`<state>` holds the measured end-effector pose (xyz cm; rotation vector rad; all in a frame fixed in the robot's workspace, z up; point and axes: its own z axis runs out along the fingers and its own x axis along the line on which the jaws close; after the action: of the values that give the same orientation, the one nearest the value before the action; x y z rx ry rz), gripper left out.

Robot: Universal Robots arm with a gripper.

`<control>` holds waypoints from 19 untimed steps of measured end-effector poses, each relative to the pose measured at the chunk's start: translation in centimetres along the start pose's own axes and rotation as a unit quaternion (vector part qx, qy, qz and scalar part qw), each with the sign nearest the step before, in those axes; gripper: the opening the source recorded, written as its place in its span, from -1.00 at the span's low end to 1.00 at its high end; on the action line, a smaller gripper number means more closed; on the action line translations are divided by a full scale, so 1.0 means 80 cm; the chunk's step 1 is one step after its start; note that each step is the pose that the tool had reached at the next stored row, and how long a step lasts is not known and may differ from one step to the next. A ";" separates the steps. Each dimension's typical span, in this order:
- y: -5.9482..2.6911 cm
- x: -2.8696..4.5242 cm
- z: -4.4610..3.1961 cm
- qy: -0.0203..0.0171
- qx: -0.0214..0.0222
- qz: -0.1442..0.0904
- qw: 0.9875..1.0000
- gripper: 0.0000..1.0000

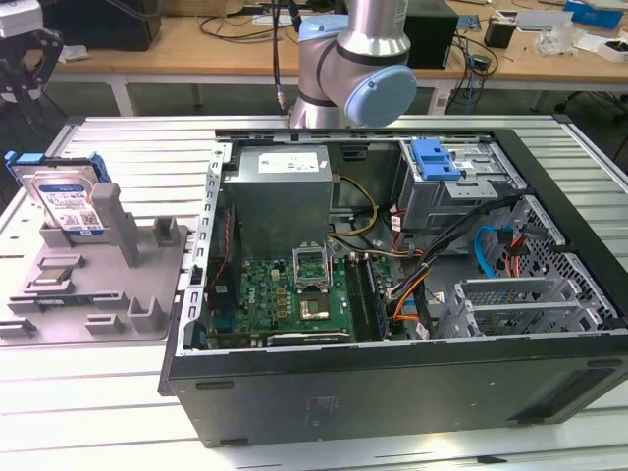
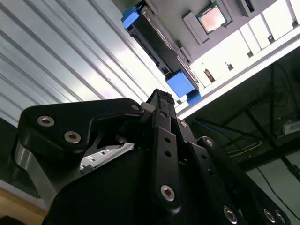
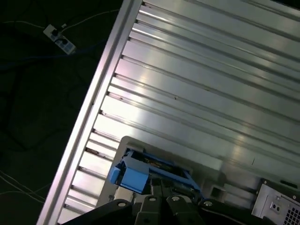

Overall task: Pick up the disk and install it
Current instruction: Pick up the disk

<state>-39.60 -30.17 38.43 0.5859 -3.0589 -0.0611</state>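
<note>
The disk (image 1: 67,201) stands on edge in a slot of the grey fixture tray (image 1: 108,299) at the exterior view's left; it is silver-grey with a white-and-blue label and a blue carrier frame. My gripper (image 1: 25,86) hangs above it at the top left corner, apart from it, and its black fingers look spread with nothing between them. In the second wrist view the gripper (image 2: 161,99) points toward the disk (image 2: 154,44), which lies some way beyond the fingertips. In the first wrist view the disk's blue carrier (image 3: 136,172) shows just past the gripper's linkage.
An open computer case (image 1: 392,373) lies on the ribbed metal table (image 1: 128,147), right of the tray, with a motherboard (image 1: 294,294), cables and a drive bay with a blue latch (image 1: 437,157). The arm's joint (image 1: 353,69) stands behind the case. The table edge (image 3: 89,117) drops to a dark floor.
</note>
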 end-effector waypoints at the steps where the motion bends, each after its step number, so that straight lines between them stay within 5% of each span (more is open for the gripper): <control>1: 0.001 -0.0002 0.0000 0.001 0.000 -0.007 1.000 -0.79; 3: 0.003 -0.0010 0.0001 0.004 0.001 -0.037 0.999 -0.79; 11: 0.004 -0.0005 0.0002 0.006 0.002 -0.086 0.996 -0.79; 19: 0.005 -0.0006 0.0002 0.010 0.004 -0.157 0.988 -0.79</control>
<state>-39.69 -29.80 38.44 1.0556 -2.9188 -0.0491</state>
